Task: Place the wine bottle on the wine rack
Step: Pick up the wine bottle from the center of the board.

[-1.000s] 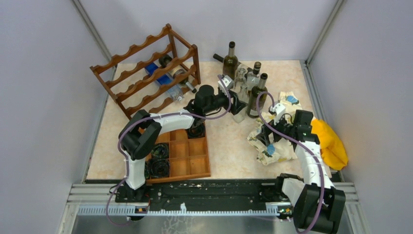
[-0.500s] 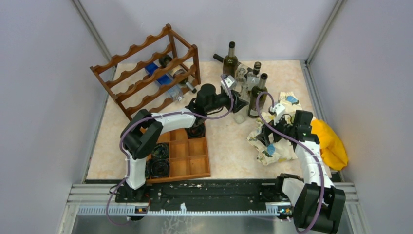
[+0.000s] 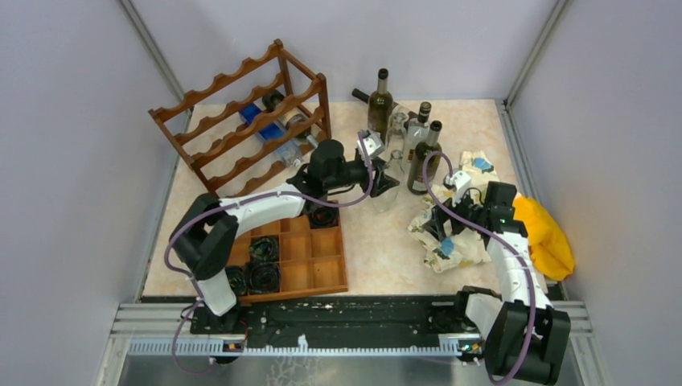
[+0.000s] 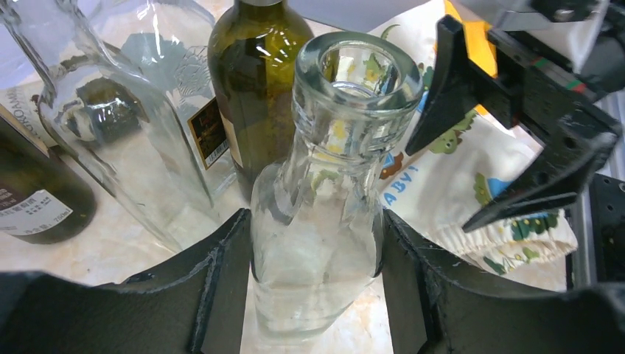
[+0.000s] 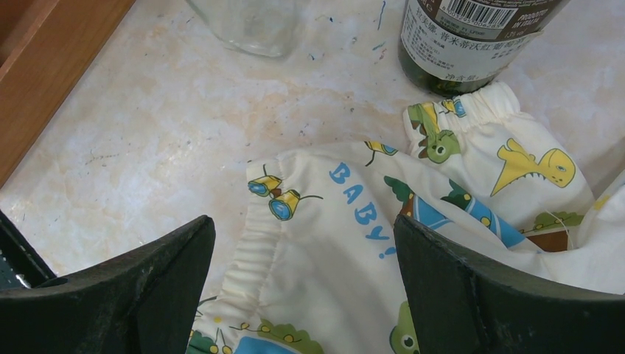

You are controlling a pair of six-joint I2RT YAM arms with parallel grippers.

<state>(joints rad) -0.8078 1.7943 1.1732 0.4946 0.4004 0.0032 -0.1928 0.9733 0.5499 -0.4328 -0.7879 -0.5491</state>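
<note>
My left gripper [image 3: 384,183] is shut on a clear glass wine bottle [image 3: 387,191] in the middle of the table. In the left wrist view both fingers [image 4: 221,273] press the sides of this bottle [image 4: 324,184] below its neck, and its open mouth faces the camera. The dark reddish-brown wine rack [image 3: 241,121] stands at the back left and holds a few bottles on its lower rails. My right gripper [image 3: 441,221] hangs open over a dinosaur-print cloth [image 5: 383,243] with nothing between its fingers.
Dark green bottles [image 3: 380,100] [image 3: 422,161] and a clear one [image 3: 414,129] stand just behind the held bottle. An orange-brown compartment tray [image 3: 314,265] lies front left. A yellow cloth [image 3: 547,233] lies at the right edge.
My left gripper closed on the clear bottle and drew it slightly left and nearer, away from the standing bottles. The left elbow swung left. The right arm stayed still.
</note>
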